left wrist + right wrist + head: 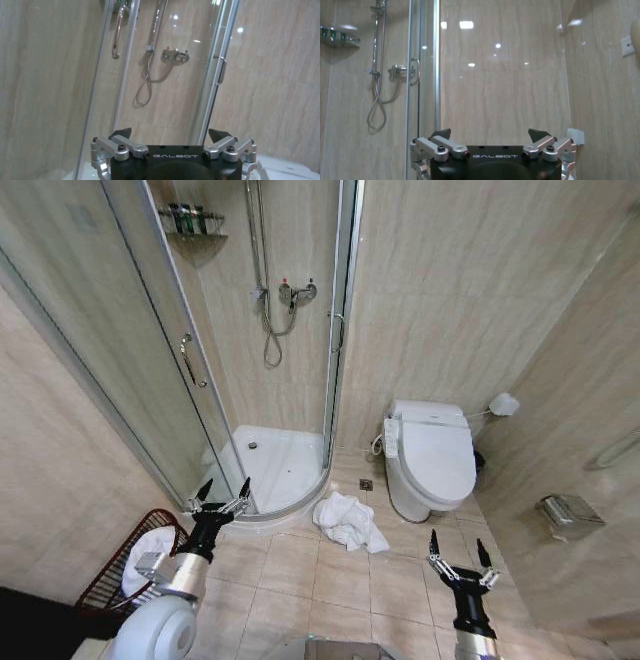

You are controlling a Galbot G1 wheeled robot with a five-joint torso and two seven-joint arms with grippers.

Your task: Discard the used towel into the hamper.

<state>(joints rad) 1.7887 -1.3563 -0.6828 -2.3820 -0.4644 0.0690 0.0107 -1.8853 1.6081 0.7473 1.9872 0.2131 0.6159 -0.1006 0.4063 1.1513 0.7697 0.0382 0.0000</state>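
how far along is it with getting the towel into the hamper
Not started. The used towel lies crumpled on the floor tiles between the shower and the toilet. The hamper by the left wall already holds something white. Nothing in hand: left gripper and right gripper hover with jaws open. Left: grasp, carry, drop.
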